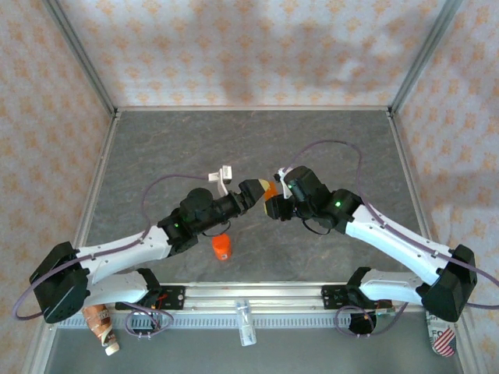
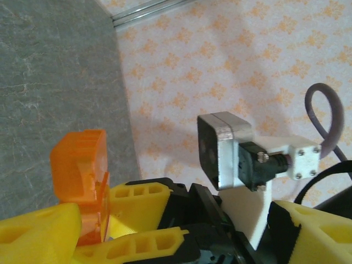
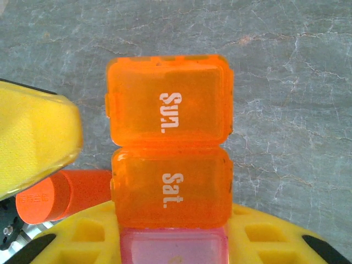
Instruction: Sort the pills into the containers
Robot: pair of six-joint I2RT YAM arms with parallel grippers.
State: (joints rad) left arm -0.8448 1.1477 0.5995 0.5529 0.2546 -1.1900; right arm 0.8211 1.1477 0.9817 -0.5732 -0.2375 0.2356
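Nearest, the right tool [image 3: 173, 245] is clamped tight on the pink end of the containers [image 3: 170, 159], leaving the orange lids lettered Sat. and Sun. jutting clear of its grip, probably so they can be opened. Just beside the containers' Sun. lid hangs one yellow finger of the left tool [image 1: 256, 192], spread wide and holding nothing. Beyond the containers stand the orange bottle [image 3: 60, 192] and the grey bench [image 3: 286, 82].
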